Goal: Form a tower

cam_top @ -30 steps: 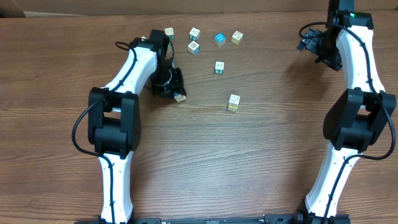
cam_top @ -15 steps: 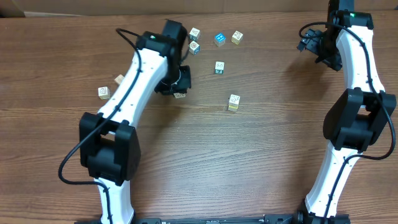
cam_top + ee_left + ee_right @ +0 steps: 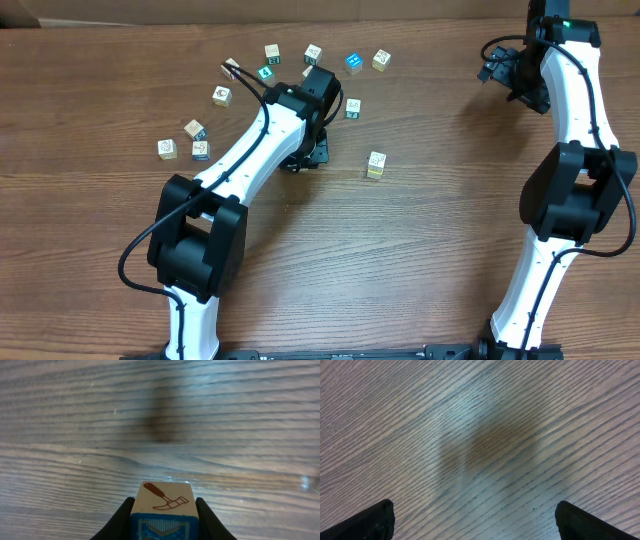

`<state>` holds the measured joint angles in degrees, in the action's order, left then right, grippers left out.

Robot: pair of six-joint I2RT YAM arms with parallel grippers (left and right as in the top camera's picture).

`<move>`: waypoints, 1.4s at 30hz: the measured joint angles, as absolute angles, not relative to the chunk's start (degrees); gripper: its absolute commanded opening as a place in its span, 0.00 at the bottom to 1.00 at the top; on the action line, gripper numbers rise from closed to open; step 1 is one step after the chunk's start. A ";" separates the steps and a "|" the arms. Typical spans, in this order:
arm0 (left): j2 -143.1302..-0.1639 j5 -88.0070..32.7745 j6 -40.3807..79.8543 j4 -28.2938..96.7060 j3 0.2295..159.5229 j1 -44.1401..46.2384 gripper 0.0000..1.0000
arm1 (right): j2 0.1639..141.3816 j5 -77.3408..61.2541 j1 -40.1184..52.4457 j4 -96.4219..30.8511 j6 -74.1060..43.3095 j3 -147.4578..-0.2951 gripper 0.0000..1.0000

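**Bench note: table and grips**

We recorded a brown wood-grain table, its grain running side to side in the overhead view, with a pale strip beyond its far edge. Both wrist views showed soft glare and a dark blur on the boards.

The tower stood upright on bare wood between the two arms. It was near the outstretched left arm and apart from it.

The left gripper was clamped on a hammer cube, which had a blue face below the drawing.

Loose cubes lay scattered along the far side.

The right gripper hung at the far right corner, its fingers spread wide over bare wood and holding nothing.
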<state>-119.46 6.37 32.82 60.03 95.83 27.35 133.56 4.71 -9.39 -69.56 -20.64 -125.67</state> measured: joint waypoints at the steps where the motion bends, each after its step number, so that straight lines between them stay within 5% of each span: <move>1: -119.48 6.50 33.34 59.46 95.33 27.35 0.14 | 133.56 4.71 -9.39 -69.56 -20.62 -125.67 1.00; 42: -120.81 6.96 27.33 50.74 91.00 27.35 0.25 | 133.56 4.71 -9.39 -69.52 -20.62 -125.67 1.00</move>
<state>-120.81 6.96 27.33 50.74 91.00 27.35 133.56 4.71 -9.39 -69.52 -20.62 -125.67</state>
